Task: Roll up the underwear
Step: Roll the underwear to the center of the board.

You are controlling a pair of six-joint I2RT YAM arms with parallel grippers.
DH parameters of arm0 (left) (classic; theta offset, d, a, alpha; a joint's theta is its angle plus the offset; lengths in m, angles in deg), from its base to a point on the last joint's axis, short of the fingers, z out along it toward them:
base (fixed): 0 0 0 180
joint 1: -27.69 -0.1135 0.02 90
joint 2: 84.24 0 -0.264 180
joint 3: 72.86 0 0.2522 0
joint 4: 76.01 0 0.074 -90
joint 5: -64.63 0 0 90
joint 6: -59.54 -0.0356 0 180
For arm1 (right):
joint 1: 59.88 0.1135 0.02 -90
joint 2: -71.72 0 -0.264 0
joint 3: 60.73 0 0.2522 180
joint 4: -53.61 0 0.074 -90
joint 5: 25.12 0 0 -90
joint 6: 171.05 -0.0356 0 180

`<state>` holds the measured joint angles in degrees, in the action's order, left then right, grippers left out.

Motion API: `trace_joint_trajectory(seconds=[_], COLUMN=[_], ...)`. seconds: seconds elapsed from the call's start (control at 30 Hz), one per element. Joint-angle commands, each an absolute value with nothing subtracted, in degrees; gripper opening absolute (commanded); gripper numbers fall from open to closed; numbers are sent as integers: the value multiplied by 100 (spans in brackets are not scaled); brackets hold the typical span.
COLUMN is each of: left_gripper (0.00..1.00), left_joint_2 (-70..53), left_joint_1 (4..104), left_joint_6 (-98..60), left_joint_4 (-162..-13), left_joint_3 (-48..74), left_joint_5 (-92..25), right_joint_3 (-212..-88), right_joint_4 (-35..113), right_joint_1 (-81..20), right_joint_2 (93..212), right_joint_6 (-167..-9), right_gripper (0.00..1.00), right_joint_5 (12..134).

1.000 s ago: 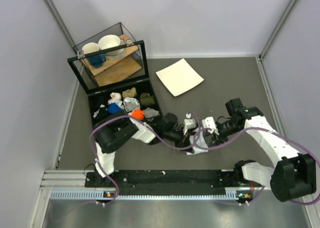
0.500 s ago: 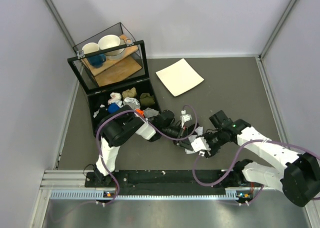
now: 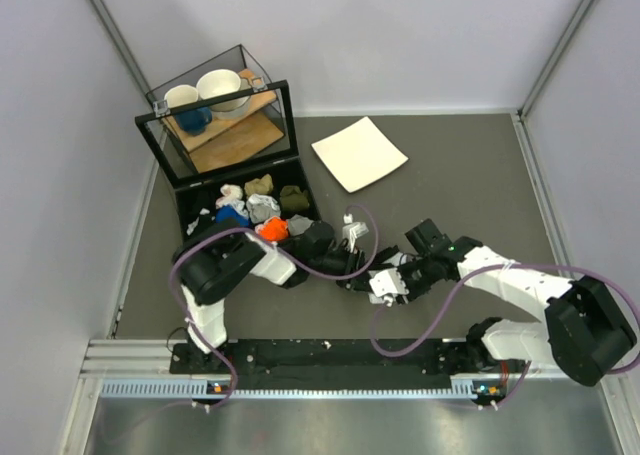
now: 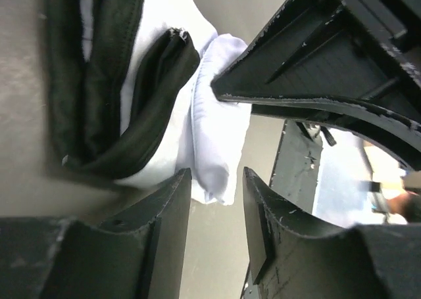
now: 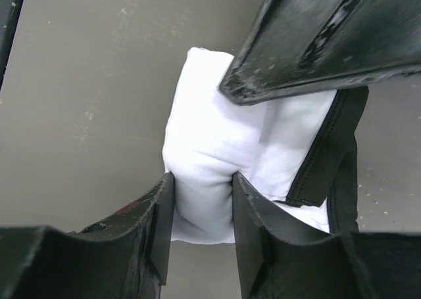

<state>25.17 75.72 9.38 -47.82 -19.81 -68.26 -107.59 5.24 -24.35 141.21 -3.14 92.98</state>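
The underwear [image 5: 210, 135], a white bundle with a black waistband [image 5: 339, 148], lies partly rolled on the grey table [image 5: 79, 82], near the arms' bases and between the 2 grippers. The right gripper [image 5: 199, 190] is clamped on 1 end of the roll, and its fingers dent the cloth. The left gripper [image 4: 217, 177] has its jaws apart, with the roll's other end sitting between the tips and not squeezed. The white square plate [image 3: 360, 153] lies well apart, farther back on the table.
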Motion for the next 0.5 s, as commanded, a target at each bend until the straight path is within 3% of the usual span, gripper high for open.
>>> trace_joint_trajectory(seconds=[0.0, 0.17, 0.3, 0.47], left_gripper=[44, 46, 48, 59], left_joint_2=[1371, 218, -853, -1673], left_joint_1=[7498, 7533, 7909, 8736], left_joint_6=[146, -714, -1515, -2604], left_joint_4=[-5205, -5312, -5479, -5006], left_joint_3=[-2420, -3192, -3764, -4450], left_joint_5=[-5597, -4711, -3718, -2802], right_joint_3=[-10692, -11122, -11728, -12642], right_joint_4=[251, -356, -1278, -2772], right_joint_1=[-2358, -2367, -2551, -3042], right_joint_2=[14501, 14844, 15361, 16118], right_joint_6=[-651, -766, -880, -618], right_gripper=[32, 20, 18, 18], right_joint_5=[8931, 9335, 10141, 10961])
